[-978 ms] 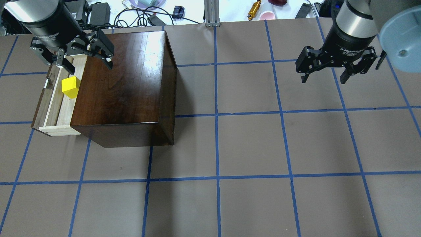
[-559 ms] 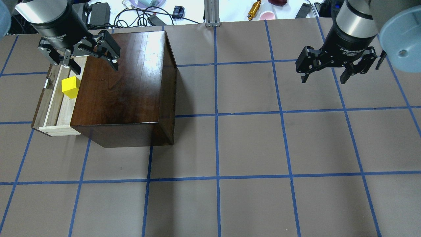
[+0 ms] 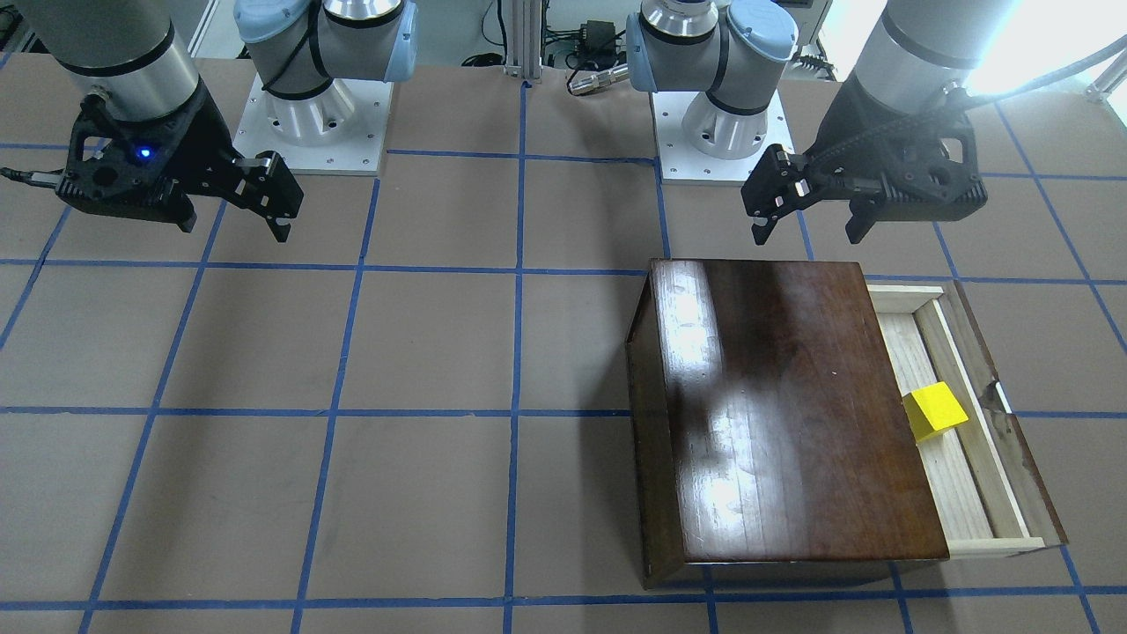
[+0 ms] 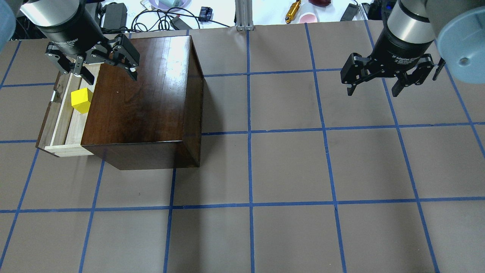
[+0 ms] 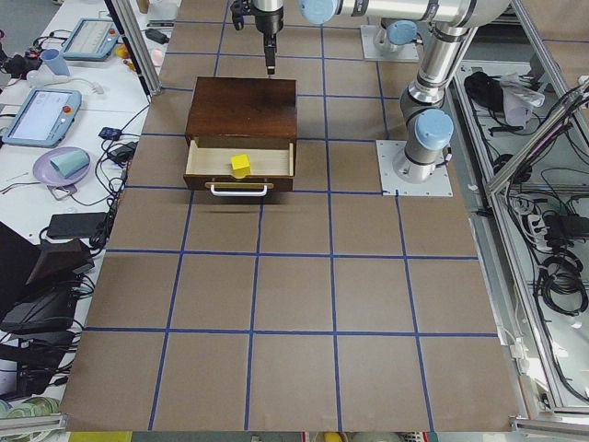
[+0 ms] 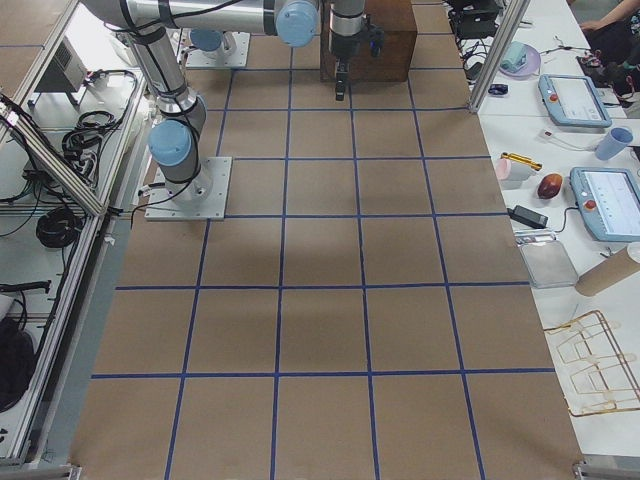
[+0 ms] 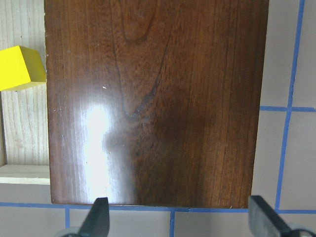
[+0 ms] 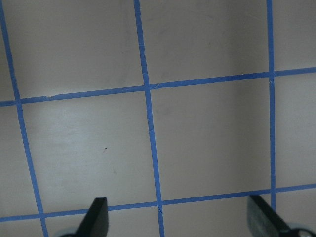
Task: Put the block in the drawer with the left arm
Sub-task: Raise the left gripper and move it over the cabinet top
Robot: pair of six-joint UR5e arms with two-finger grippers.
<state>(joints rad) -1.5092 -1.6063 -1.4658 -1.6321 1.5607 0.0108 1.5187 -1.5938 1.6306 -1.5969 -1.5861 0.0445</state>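
The yellow block (image 4: 81,100) lies in the pulled-out pale wood drawer (image 4: 62,125) of the dark-brown box (image 4: 144,98), close to the box's edge. It also shows in the front view (image 3: 935,410) and the left wrist view (image 7: 19,67). My left gripper (image 4: 112,77) is open and empty, raised over the box's top at its far edge, apart from the block. In the front view the left gripper (image 3: 806,236) hangs just behind the box (image 3: 784,405). My right gripper (image 4: 373,93) is open and empty above bare table far to the right.
An aluminium post (image 4: 244,15) stands at the table's back edge, with cables, a power brick (image 4: 115,13) and a pink cup (image 4: 308,17) beyond it. The two arm bases (image 3: 308,114) stand on the robot's side. Blue tape lines grid the brown table.
My left gripper has barely moved. The block stays in the drawer. The right arm has not moved.
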